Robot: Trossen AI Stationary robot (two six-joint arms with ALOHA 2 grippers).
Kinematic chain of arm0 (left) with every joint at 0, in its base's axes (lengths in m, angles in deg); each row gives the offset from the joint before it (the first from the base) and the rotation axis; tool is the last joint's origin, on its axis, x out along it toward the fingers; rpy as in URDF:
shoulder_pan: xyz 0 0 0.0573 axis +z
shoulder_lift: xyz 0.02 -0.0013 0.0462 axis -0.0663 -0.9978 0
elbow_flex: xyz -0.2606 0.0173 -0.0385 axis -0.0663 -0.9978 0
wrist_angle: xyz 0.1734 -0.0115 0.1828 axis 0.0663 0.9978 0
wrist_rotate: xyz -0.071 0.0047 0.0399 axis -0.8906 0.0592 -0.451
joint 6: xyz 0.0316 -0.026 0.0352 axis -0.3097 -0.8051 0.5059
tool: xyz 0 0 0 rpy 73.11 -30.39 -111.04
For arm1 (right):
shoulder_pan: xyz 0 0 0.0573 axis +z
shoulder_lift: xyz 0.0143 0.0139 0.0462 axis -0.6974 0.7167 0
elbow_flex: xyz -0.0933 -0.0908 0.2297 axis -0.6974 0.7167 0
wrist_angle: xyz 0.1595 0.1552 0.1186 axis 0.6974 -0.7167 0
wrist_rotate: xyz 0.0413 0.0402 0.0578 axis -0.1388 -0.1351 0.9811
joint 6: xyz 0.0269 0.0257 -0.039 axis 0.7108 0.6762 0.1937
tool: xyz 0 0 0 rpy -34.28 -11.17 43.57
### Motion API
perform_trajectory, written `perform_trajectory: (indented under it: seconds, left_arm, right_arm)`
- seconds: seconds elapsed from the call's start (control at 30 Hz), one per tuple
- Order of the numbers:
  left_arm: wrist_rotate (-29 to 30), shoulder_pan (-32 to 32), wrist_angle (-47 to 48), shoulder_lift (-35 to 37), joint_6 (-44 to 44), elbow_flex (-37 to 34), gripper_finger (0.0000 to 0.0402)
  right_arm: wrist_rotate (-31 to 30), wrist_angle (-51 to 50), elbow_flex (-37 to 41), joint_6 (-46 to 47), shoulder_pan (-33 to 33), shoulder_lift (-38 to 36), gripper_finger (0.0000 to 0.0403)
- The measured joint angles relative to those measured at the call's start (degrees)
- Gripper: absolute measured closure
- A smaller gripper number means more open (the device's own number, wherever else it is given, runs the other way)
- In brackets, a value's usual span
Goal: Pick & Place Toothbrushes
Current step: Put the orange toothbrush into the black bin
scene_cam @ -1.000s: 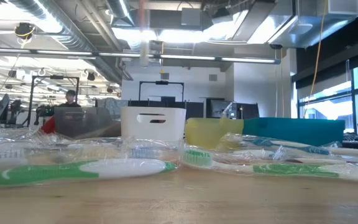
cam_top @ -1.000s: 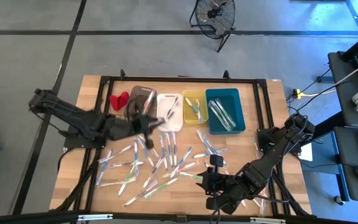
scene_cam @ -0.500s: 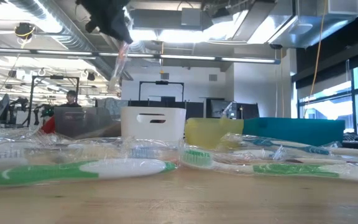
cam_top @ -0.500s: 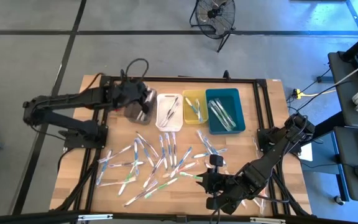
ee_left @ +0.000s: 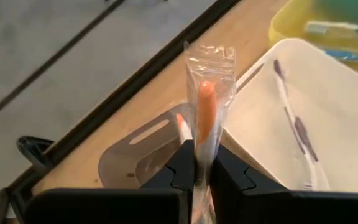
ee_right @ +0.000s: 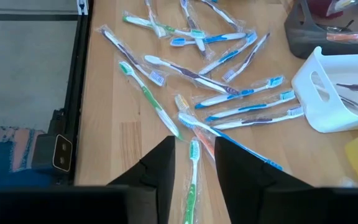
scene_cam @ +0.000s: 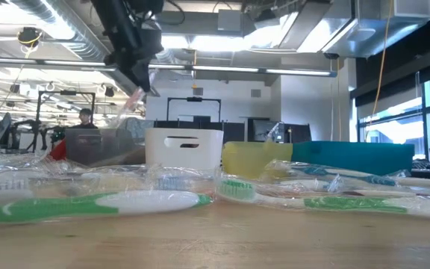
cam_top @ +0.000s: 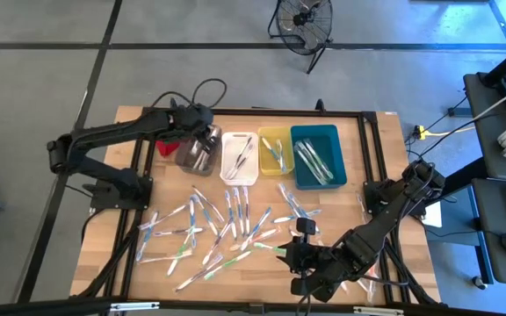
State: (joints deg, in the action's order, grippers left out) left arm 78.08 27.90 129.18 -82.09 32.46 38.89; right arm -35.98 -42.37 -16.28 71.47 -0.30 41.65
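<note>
Orange inside a clear wrapper, one toothbrush (ee_left: pixel 206 118) is clamped between the fingers of the left gripper (ee_left: pixel 196 163), which hangs above the grey bin (cam_top: pixel 198 147) near the tabletop's far edge. White bin (cam_top: pixel 240 156), yellow bin (cam_top: pixel 276 149) and teal bin (cam_top: pixel 317 155) stand in a row beside it, each holding wrapped brushes. Loose toothbrushes (cam_top: pixel 209 230) lie scattered across the middle of the tabletop. The right gripper (ee_right: pixel 193 163) waits by the near edge, fingers apart over them, gripping nothing.
</note>
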Motion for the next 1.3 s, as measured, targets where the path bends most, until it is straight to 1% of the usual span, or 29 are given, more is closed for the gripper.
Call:
perform_trajectory:
  seconds: [0.17,0.3,0.47,0.6,0.8,0.9,1.03,1.3]
  left_arm:
    - [-4.4,3.5,1.3,-1.4,0.0,0.0,0.0381]
    - [-6.2,5.1,3.3,-3.3,0.3,0.0,0.0381]
    - [-6.5,5.3,3.2,-5.2,0.6,0.0,0.0381]
    - [-8.6,5.9,3.4,-6.7,0.3,0.0,0.038]
    - [-9.9,6.6,3.5,-8.9,0.0,0.0,0.0378]
    - [-11.9,7.3,3.7,-10.0,-0.8,0.0,0.0378]
    - [-12.8,8.1,4.2,-11.3,-0.9,0.0,0.0377]
    - [-14.0,8.7,5.0,-12.1,-1.2,0.0,0.0374]
  right_arm:
    - [0.0,0.0,0.0,0.0,0.0,0.0,0.0274]
    - [0.0,-0.1,0.0,0.0,0.0,0.0,0.0268]
    - [0.0,-0.2,0.0,0.0,0.0,0.0,0.0271]
    - [0.0,-0.2,0.0,0.3,0.0,0.0,0.0281]
    - [0.0,-0.2,0.0,1.4,0.0,0.0,0.0293]
    - [0.0,-0.2,0.0,1.4,0.0,0.0,0.0296]
    - [0.0,-0.4,0.0,1.4,0.0,0.0,0.0292]
    - [0.0,-0.5,0.0,1.4,0.0,0.0,0.0273]
